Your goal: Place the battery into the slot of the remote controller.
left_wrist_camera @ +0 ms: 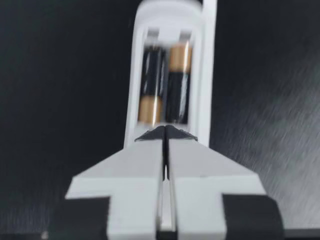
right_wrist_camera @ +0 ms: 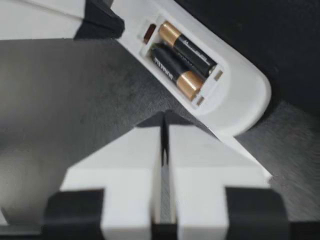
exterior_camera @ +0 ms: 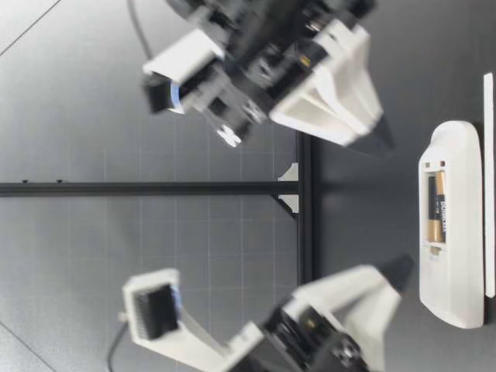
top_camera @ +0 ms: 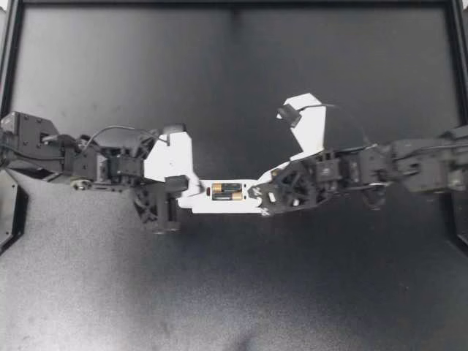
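Already two batteries (top_camera: pixel 227 191) lie side by side in the open slot of the remote controller (top_camera: pixel 228 205). It rests flat near the middle of the table (top_camera: pixel 234 88), well away from every edge. My left gripper (top_camera: pixel 196 192) points at one end of the remote controller, its fingers pressed together on nothing. My right gripper (top_camera: pixel 256 191) points at the other end, likewise closed and empty. Seen from table height, both tips hang just above the remote controller.
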{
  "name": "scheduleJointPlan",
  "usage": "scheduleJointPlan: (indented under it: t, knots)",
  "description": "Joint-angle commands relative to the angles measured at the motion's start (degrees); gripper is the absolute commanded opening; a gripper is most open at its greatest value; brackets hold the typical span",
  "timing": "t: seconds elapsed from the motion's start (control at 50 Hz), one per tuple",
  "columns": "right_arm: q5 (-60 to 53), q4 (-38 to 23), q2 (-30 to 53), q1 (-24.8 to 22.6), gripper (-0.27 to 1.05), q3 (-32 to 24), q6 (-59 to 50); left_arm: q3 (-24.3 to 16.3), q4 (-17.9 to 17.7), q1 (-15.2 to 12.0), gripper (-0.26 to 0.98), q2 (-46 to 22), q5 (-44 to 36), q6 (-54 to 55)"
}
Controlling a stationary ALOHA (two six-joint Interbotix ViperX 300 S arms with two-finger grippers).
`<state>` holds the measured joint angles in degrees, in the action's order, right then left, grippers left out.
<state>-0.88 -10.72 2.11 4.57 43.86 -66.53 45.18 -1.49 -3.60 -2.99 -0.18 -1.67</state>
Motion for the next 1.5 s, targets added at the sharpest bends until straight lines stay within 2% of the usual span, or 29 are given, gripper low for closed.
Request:
scheduleJointPlan:
  t: [0.0, 0.16, 0.42, 0.7, 0.96, 1.12, 1.36, 1.48]
  knots:
    - [0.79, -1.58, -3.52, 0.70, -0.12, 0.26, 0.18, -2.90, 0.18, 0.70, -0.14, 0.00, -0.79, -0.44]
    - [1.05, -2.20, -4.22, 1.23, -0.12, 1.58, 0.35, -6.15, 0.18, 1.05, -0.14, -3.34, -1.14, -0.53]
    - [0.97, -3.43, -4.57, 1.32, -0.12, 2.02, 0.35, -8.70, 0.26, 0.97, -0.14, -7.47, -1.23, -0.62]
    - [0.18, -3.52, -4.48, 1.32, -0.12, 2.02, 0.35, -8.88, 0.26, 0.53, -0.14, -10.63, -1.76, -0.18]
    - [-0.88, -4.75, -5.19, 1.32, -0.12, 1.93, 0.44, -8.17, 0.26, 0.62, -0.14, -7.82, -1.32, 0.00]
    - [-1.14, -11.95, -7.03, 1.32, -0.12, 1.49, 1.76, -6.94, 0.26, 0.62, -0.14, -2.55, -1.58, -0.35]
    - [-0.79, -29.18, -10.63, 1.23, -0.12, 0.18, 8.17, -3.43, 0.26, 0.62, -0.14, 6.77, -2.99, -0.26]
    - [-0.70, -33.22, -12.13, 1.32, -0.12, -0.09, 12.04, -1.05, 0.26, 0.62, -0.14, 10.55, -4.83, 0.00]
